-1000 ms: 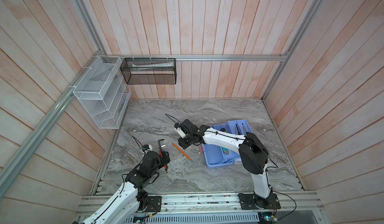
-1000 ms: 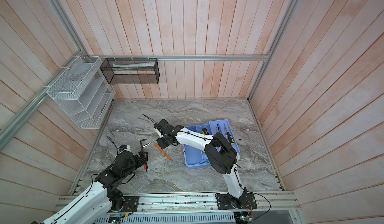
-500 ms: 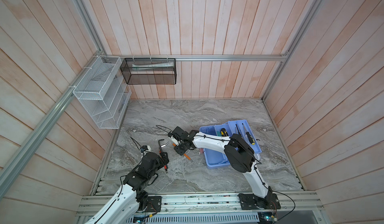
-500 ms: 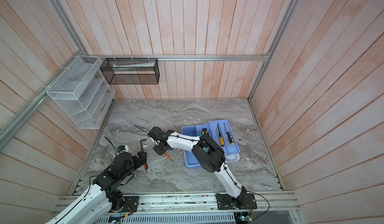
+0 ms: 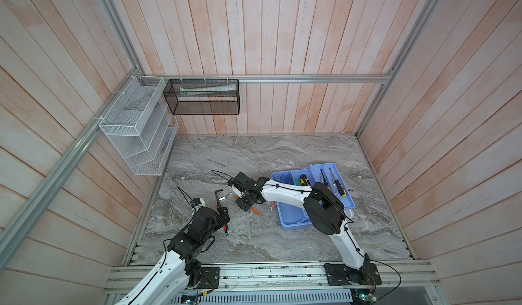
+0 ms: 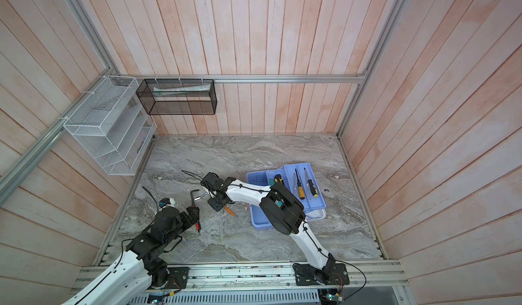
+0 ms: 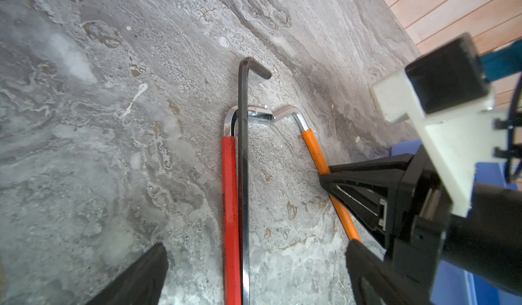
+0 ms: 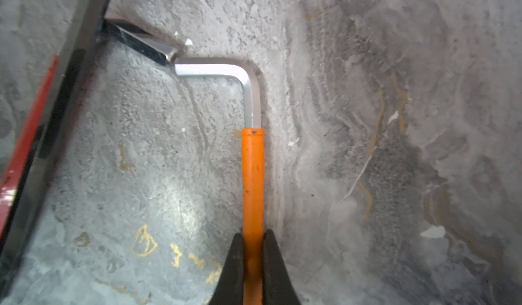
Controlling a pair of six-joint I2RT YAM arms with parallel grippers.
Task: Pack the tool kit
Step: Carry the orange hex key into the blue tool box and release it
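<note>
**R arm has orange hex key: lift + stow next**

Right gripper (image 8: 253, 237) is pinched shut on the orange-sleeved hex key (image 8: 253, 176), which lies flat on the tabletop (image 5: 254, 154) near the open blue toolbox (image 5: 291, 220). Left gripper (image 7: 255, 245) is spread wide and empty, straddling the red hex key (image 7: 230, 204) and black hex key (image 7: 243, 148). Next, prob.: lift clear w/o snagging the red key's tip, carry to box.

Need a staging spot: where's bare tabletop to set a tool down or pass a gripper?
Free: back strip of the table between rear wall and box; the front strip between rail and box. Crowded: left-centre, where the right gripper is shut on the orange key, next to the red key and black key at the open left gripper.
</note>
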